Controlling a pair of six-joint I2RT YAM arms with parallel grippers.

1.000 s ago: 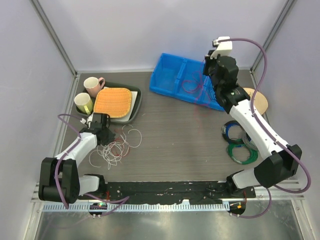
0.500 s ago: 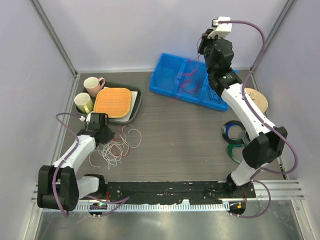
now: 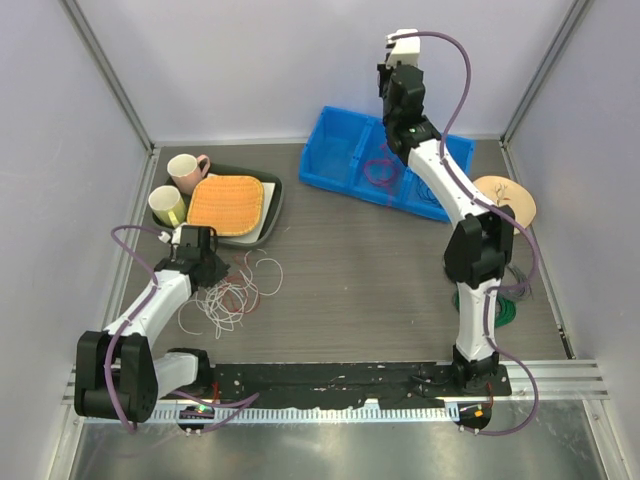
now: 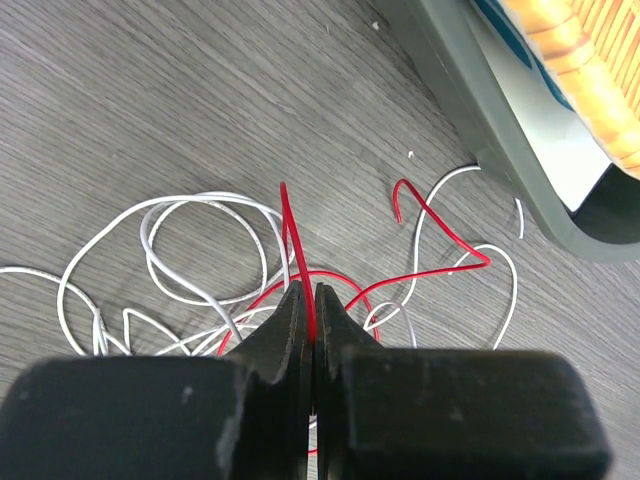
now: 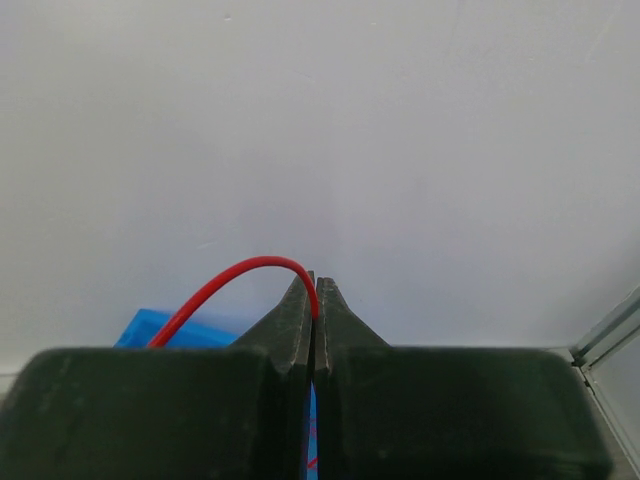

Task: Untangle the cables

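Near the front left, the left gripper (image 4: 312,295) has its jaws pressed together on a red cable (image 4: 290,225). The cable rises from a loose tangle of white and red cables (image 3: 232,295) on the table (image 3: 350,270). Just beyond the tangle lies a dark tray (image 3: 275,205) with a woven mat (image 3: 226,203) and two cups (image 3: 186,172) at its left end. On the right, the right arm partly hides green coils (image 3: 512,305). Farthest back, high above the blue bin (image 3: 335,160), the right gripper (image 5: 314,285) pinches a red strand (image 5: 225,280).
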